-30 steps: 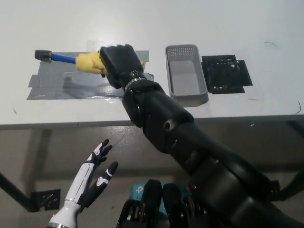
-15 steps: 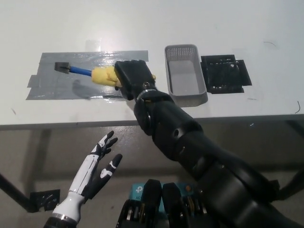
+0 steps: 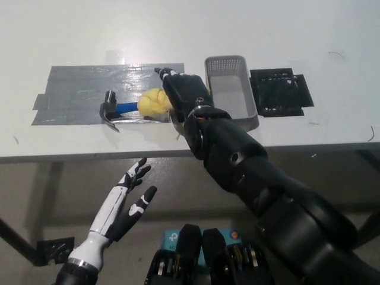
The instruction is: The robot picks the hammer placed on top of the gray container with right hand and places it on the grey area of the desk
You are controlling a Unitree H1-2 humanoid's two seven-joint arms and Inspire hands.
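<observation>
The hammer [image 3: 127,107], with a black head, blue shaft and yellow grip, lies on the grey taped area [image 3: 71,95] of the white desk, head pointing left. My black right hand [image 3: 183,92] hovers over the right end of the yellow grip. Its fingers are spread, one reaching up and left, and no longer wrap the grip. The grip's far end is hidden under the palm. The grey container [image 3: 233,98] stands just right of the hand and holds nothing. Below the desk's front edge at the lower left, my white left hand [image 3: 122,205] rests open.
A black patch [image 3: 280,91] lies on the desk to the right of the container. The desk's front edge [image 3: 89,155] runs across the middle of the view. My right arm crosses that edge from the bottom right.
The hammer has come down and to the right, from above the grey area's far edge to lying on it. My right hand has gone from closed on the grip to spread.
</observation>
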